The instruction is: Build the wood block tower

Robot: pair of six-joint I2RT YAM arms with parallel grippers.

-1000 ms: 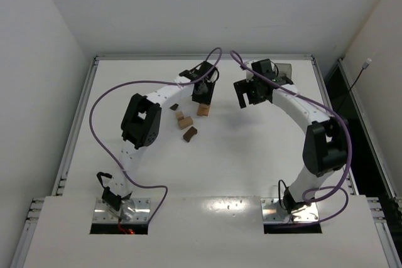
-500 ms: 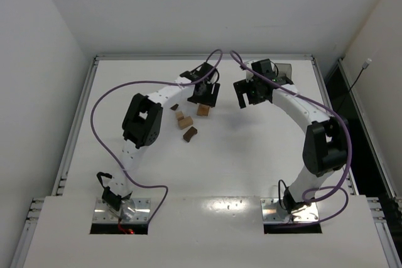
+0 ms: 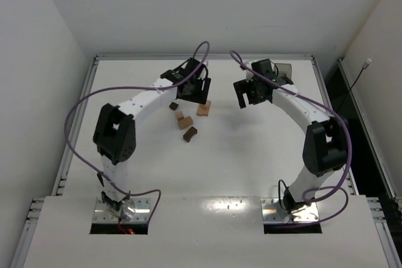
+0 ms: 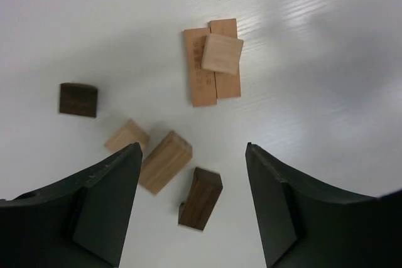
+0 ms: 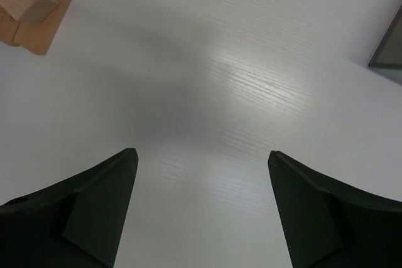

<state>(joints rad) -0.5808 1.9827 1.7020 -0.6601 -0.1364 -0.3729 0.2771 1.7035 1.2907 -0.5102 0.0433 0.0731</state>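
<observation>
The tower (image 3: 203, 109) is two light tan bars (image 4: 202, 80) lying side by side with a tan cube (image 4: 221, 54) on top. My left gripper (image 3: 193, 92) hovers open just left of and above it, holding nothing (image 4: 192, 149). Loose wood blocks lie below it: a dark cube (image 4: 78, 100), a small tan cube (image 4: 126, 136), a tan bar (image 4: 165, 161) and a dark notched piece (image 4: 200, 198). My right gripper (image 3: 246, 96) hangs open and empty over bare table (image 5: 202, 153), to the right of the tower (image 5: 31, 4).
A translucent grey tray (image 3: 284, 70) stands at the back right behind the right wrist; its corner (image 5: 389, 48) shows in the right wrist view. The white table (image 3: 251, 155) has raised rails along its edges.
My left gripper opened, left the tan cube on the two bars, and drew back to the left. The left arm's elbow swung far left. The right arm stayed still.
</observation>
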